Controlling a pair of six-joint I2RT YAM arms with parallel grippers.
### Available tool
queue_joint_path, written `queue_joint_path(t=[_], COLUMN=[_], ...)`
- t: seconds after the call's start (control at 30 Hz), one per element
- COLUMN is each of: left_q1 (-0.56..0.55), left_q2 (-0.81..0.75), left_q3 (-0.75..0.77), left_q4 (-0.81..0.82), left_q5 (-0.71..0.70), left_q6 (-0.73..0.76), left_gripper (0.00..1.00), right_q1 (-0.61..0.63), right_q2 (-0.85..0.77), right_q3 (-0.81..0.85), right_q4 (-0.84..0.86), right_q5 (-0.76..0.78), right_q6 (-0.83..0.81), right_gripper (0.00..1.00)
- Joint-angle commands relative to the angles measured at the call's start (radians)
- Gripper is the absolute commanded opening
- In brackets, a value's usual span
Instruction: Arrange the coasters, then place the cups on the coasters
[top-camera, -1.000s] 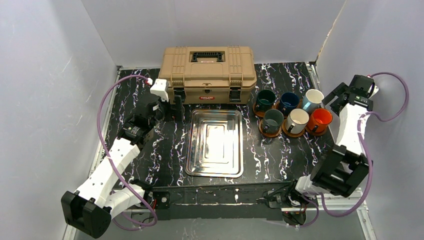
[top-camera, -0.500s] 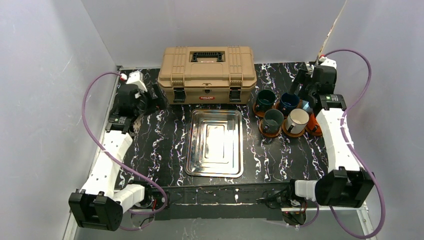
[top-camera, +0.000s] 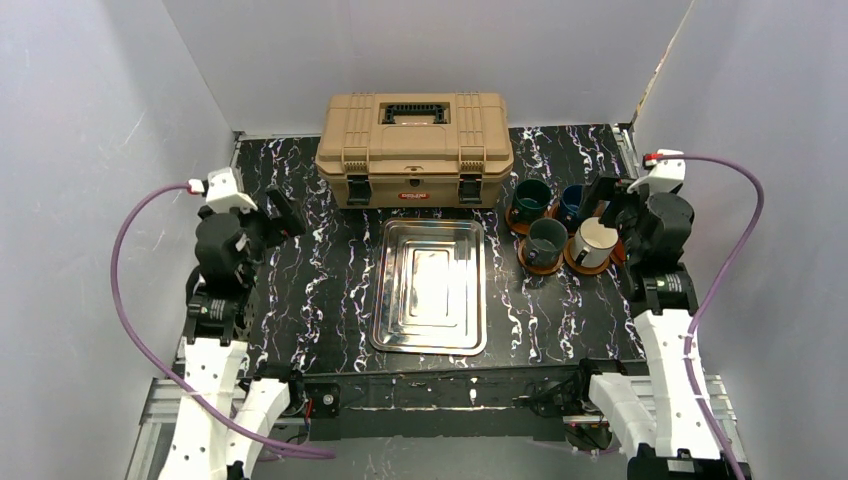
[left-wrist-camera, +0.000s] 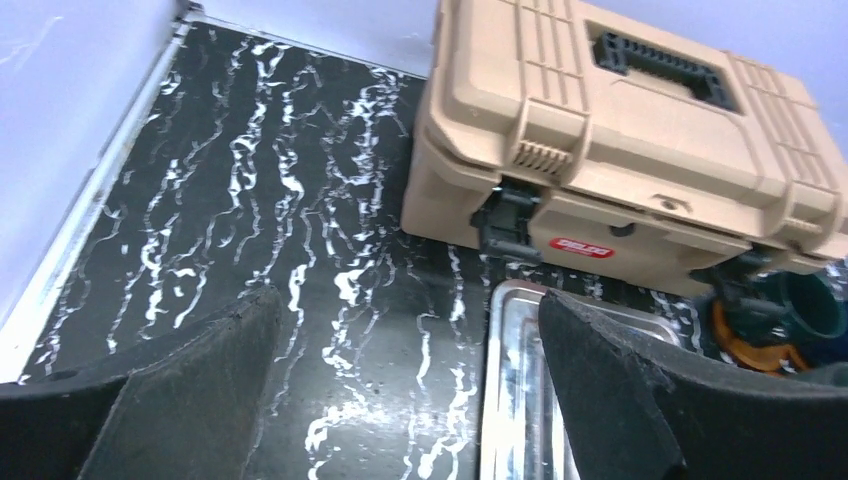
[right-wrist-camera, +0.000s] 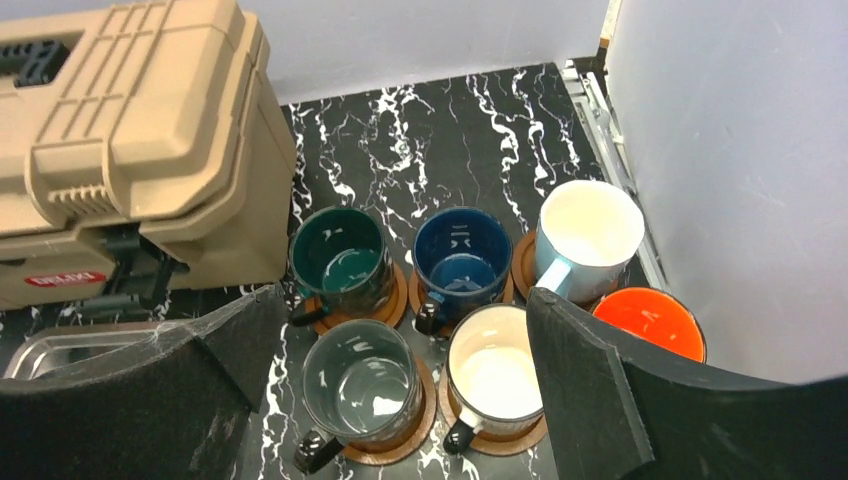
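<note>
Right gripper (right-wrist-camera: 400, 296), jaws spread and empty, is hovering above six glossy handled cups (right-wrist-camera: 462, 255) crowding round brown grooved coasters (right-wrist-camera: 424, 412) beneath it; any descent risks knocking neighbours.

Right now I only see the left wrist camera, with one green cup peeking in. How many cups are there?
Observer: Six, in the right wrist view: teal cup, navy cup and light blue cup behind; grey-green cup, cream cup and orange cup in front.
Operator: Is the right gripper holding one?
Observer: No, the right gripper is open and empty.
Operator: Any coasters?
Observer: The grey-green cup sits on a brown coaster.
</note>
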Motion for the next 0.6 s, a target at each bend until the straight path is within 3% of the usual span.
queue_joint_path(t=[0.0,0.57], left_q1=[0.003,0.003], left_q2=[-0.045,-0.068], left_q3=[-0.104,-0.111], left_q4=[0.06,0.066], left_q5=[-0.097,-0.091], left_q6=[0.079,0.085], left_gripper=[0.98,0.98], right_q1=[-0.002,-0.002], right_q2=[-0.068,-0.069], right_q3=[-0.065,-0.028], right_q4=[0.126,0.093], right_q5=[-0.006,-0.022], right_q6=[-0.014,-0.012], right_gripper=[0.99,0.99])
